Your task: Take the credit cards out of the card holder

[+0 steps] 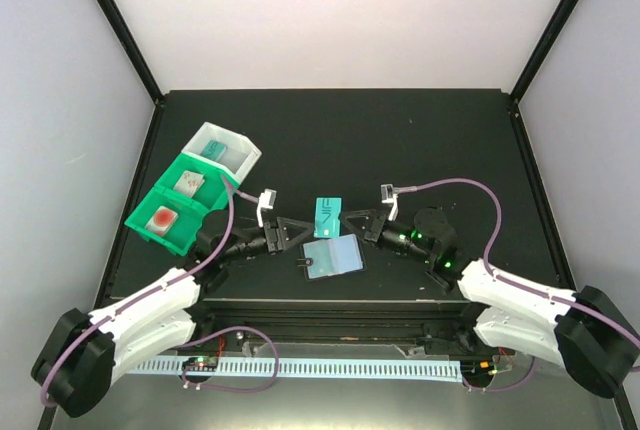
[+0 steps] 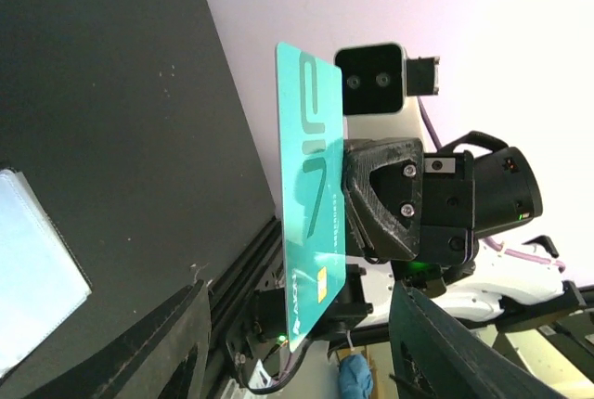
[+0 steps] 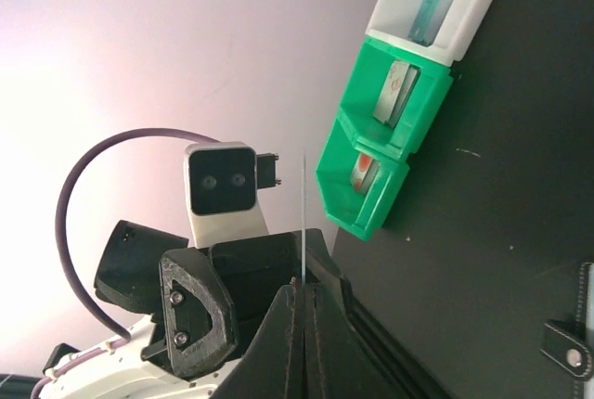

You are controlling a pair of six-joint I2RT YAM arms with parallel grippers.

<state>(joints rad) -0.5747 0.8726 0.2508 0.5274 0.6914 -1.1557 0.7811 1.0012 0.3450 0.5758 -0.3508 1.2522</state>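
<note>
Passing the teal card (image 1: pixel 328 215) across in mid-air looks like the step in hand. The right gripper (image 3: pixel 303 283) is clamped on one edge of it, off the table, while the left gripper (image 1: pixel 303 231) has its jaws apart either side of the card's other end, not yet closed. The card holder (image 1: pixel 333 258) lies open on the table just below, pale pockets up, and three small blocks sit in the green and white bins (image 1: pixel 195 230) at the left. Next, I'd guess, left must pinch the card squarely before right lets go.
</note>
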